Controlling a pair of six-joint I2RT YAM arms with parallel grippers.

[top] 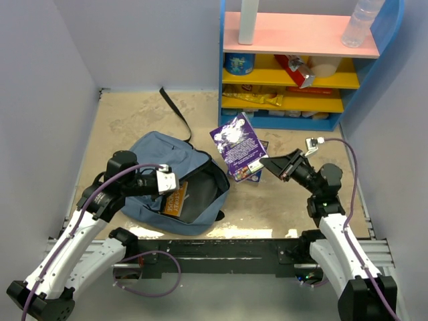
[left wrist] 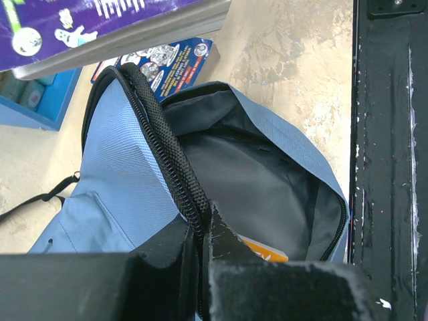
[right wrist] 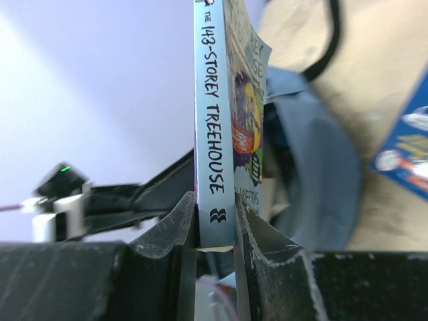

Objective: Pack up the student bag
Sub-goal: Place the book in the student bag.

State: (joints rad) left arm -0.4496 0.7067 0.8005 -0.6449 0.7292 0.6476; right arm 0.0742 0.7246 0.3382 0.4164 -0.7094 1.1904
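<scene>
The large slate-blue fabric student bag [top: 157, 157] lies at the left-centre of the tan table [top: 134, 114], its near edge close to the black rail [top: 221, 247] along the front. Its mouth gapes toward the right. The left gripper [left wrist: 202, 231] has its fingers nearly together, pinching the black zip rim and holding it up. An orange flat book [left wrist: 264, 251] lies inside against the dark lining.

The right gripper [right wrist: 214, 221] clamps the lower end of a purple paperback [top: 237, 144] at its spine and holds it tilted in the air just right of the mouth. A blue-covered book [left wrist: 167, 60] lies flat on the table beneath it. Bare table runs from the bag back to the far wall, where a black strap [top: 175, 110] trails, and across to the blue-framed shelf unit [top: 223, 67].

The spine reads "THE 143-STOREY TREEHOUSE"; the other covers' print is too small to read.
</scene>
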